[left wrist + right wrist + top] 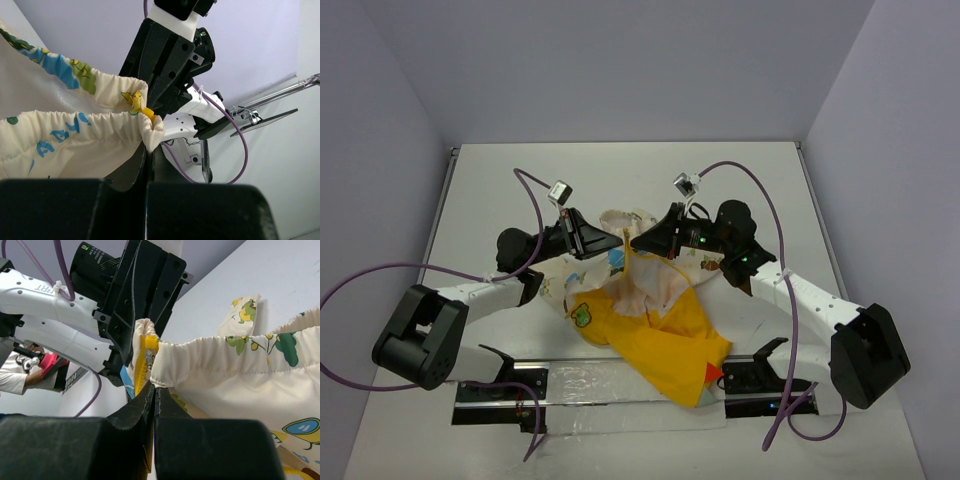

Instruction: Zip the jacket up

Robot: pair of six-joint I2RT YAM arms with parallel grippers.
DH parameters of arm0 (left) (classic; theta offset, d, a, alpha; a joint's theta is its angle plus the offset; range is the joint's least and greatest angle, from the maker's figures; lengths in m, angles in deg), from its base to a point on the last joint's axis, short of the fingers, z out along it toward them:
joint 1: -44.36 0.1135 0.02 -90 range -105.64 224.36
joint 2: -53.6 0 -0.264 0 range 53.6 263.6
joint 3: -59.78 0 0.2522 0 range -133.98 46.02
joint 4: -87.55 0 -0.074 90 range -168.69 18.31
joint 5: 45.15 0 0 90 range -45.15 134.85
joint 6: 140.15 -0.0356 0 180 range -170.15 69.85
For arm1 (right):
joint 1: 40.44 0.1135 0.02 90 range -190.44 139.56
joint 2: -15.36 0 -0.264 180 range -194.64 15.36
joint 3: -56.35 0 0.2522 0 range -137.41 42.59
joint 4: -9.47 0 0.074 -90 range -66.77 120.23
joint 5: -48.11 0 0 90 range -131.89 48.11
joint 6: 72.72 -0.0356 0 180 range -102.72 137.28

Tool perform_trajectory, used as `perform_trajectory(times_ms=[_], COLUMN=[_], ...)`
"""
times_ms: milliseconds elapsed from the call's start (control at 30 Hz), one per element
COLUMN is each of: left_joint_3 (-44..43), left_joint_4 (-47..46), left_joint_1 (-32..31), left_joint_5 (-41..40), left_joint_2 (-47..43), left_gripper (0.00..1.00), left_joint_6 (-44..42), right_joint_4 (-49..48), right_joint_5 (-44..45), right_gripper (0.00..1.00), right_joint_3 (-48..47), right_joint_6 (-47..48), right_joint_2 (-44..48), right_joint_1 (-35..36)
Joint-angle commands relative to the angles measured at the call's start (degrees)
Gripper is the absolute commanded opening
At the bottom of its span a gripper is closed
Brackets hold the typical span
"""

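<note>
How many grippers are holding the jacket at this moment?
2. The left gripper has its jaws shut on the jacket hem left of the yellow zipper; the right gripper grips it right of the zipper.

Yellow-and-cream cartoon-print jacket [650, 325], crumpled mid-table, hem edge lifted, unzipped.

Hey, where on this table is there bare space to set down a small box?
Widest bare patch: the far strip of the table, between the back wall and the jacket. A smaller one lies between the right arm and the right wall. Crowded: the centre, where left gripper and right gripper pinch the jacket.
</note>
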Motion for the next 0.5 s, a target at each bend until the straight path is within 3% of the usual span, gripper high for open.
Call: perform_trajectory(times_ms=[0,467], left_joint_3=[-2.1,-0.6], left_joint_4=[-32.9,-32.9], left_joint_1=[-1.7,-2.3], left_joint_5=[3.2,3.6], left_joint_2=[-0.8,-0.4], left_gripper=[0.0,0.0], left_joint_6=[0.2,-0.5], right_joint_4=[-1.5,-4.2], right_joint_5=[1.6,0.1], right_gripper=[0.0,0.0], right_joint_3=[-1.5,-1.3], right_joint_6=[1.7,0.8], right_joint_2=[0.8,3.2], right_joint_1=[-0.1,-0.2])
